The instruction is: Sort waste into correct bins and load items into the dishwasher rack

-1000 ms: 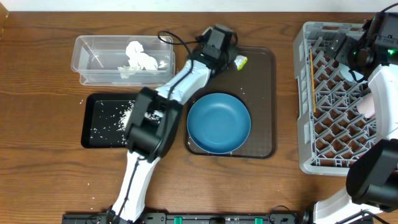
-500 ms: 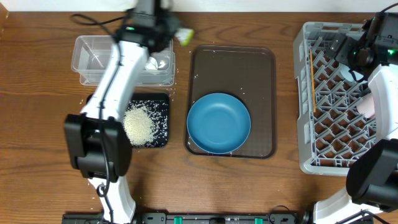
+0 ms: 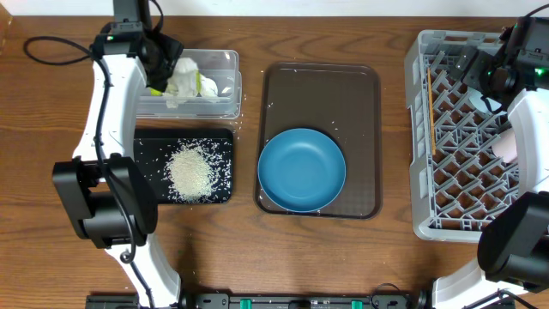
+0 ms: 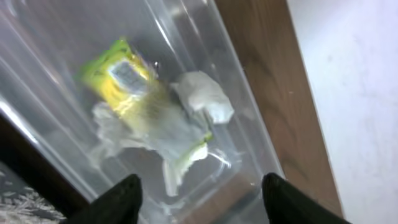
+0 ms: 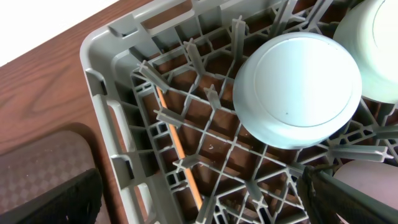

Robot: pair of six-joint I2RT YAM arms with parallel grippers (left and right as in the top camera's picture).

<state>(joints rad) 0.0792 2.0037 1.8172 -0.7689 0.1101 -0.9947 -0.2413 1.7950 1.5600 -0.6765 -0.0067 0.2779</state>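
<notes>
1. At the upper left of the overhead view I see the clear tub (image 3: 225,60), see-through, with a white tissue (image 3: 180,79) and a yellow wrapper (image 4: 121,78) edged in green.
2. Just below, my black tray (image 3: 141,142) is speckled with white rice (image 3: 190,170).
3. At centre, the serving tray (image 3: 343,86) is dark brown and finely textured; the dish (image 3: 301,169) is plain deep blue.
4. At the right, the rack (image 3: 425,129) is grey lattice, with an orange-tan stick (image 3: 431,112) and a pale pink cup (image 3: 508,146).
5. My right wrist view shows a light-blue bowl (image 5: 297,90).
6. The table (image 3: 51,103) is brown wood grain.

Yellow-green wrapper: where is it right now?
Overhead view, upper left: the yellow-green wrapper sits inside the clear tub against the crumpled tissue, beside the open left gripper, with the black tray just below.
</notes>
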